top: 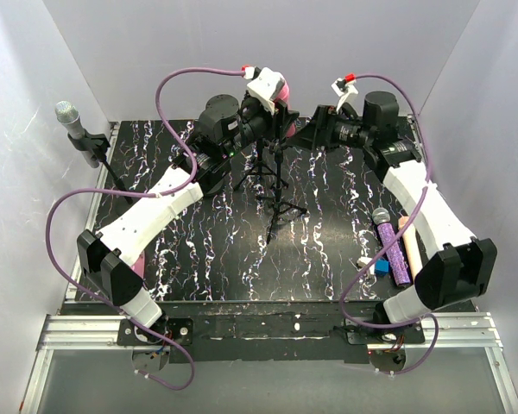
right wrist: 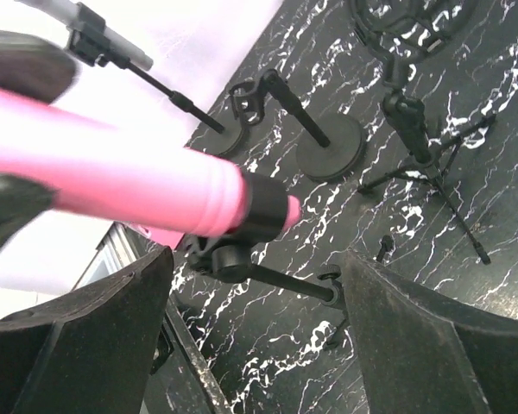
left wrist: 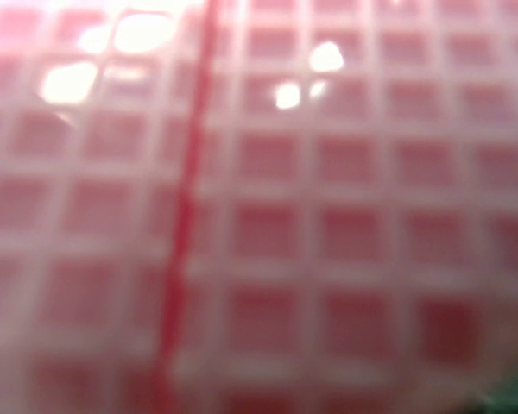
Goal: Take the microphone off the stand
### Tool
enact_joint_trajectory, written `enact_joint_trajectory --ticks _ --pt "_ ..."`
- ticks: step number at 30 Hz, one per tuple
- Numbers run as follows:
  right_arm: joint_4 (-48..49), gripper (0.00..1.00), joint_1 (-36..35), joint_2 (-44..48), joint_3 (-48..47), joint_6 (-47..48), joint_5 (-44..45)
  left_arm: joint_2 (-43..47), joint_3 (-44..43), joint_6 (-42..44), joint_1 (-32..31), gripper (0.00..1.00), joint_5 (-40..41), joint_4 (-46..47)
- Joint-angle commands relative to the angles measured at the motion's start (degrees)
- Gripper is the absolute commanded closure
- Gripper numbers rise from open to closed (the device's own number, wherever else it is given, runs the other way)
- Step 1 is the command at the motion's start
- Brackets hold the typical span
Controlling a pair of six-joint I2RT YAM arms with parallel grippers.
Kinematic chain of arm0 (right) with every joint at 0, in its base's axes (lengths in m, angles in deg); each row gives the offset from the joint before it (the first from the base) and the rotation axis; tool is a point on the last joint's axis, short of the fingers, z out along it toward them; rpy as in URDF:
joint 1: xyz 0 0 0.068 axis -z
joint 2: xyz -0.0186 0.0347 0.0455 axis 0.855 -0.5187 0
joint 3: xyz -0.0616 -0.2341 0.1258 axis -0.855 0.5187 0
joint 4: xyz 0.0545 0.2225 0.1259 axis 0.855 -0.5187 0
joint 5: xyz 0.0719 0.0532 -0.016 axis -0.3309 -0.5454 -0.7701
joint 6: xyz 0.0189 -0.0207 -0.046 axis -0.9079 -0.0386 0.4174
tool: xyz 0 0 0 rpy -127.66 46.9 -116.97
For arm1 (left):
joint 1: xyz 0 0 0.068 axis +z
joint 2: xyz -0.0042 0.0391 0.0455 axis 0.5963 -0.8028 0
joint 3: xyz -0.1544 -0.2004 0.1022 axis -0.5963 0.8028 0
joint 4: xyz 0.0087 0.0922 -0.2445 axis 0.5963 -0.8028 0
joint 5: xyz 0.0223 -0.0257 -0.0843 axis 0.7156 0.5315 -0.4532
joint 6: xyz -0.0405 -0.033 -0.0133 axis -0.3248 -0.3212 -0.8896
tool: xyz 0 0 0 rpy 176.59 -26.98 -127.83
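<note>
Closely, left gripper (top: 266, 105) and right gripper (right wrist: 255, 267) flank the clipped microphone (top: 282, 90).

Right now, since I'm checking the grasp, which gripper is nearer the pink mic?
Left. The left gripper holds the mic by its handle; the right gripper, jaws open, sits just short of its handle.

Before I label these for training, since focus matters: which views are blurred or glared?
Left wrist: badly blurred, the pink microphone grille fills the frame, white glare spots at top. Right wrist: near microphone body soft, stands behind sharp. Top external: sharp, evenly lit.
</note>
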State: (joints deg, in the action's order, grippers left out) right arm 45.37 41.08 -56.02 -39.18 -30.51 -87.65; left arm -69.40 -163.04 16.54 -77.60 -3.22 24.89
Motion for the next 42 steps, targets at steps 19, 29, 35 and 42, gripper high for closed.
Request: enact_joint_trajectory --ticks 19,29,35,42 --pt "-6.1 0.22 -3.7 -3.2 4.9 -9.1 16.6 1.8 -10.9 3.2 1.0 1.0 -1.3 -5.5" --pt "-4.2 0.21 -2.5 -3.2 6.6 -10.6 12.9 10.1 -3.2 1.5 2.1 1.0 -2.4 -7.5" --pt "-2.2 0.21 -2.3 -3.1 5.4 -8.6 8.2 6.3 -14.1 5.0 2.1 1.0 -2.1 -9.2" --pt "-0.9 0.12 -1.0 -0.2 0.2 -2.9 4.2 7.0 -15.6 8.0 2.2 1.0 -3.9 -13.7"
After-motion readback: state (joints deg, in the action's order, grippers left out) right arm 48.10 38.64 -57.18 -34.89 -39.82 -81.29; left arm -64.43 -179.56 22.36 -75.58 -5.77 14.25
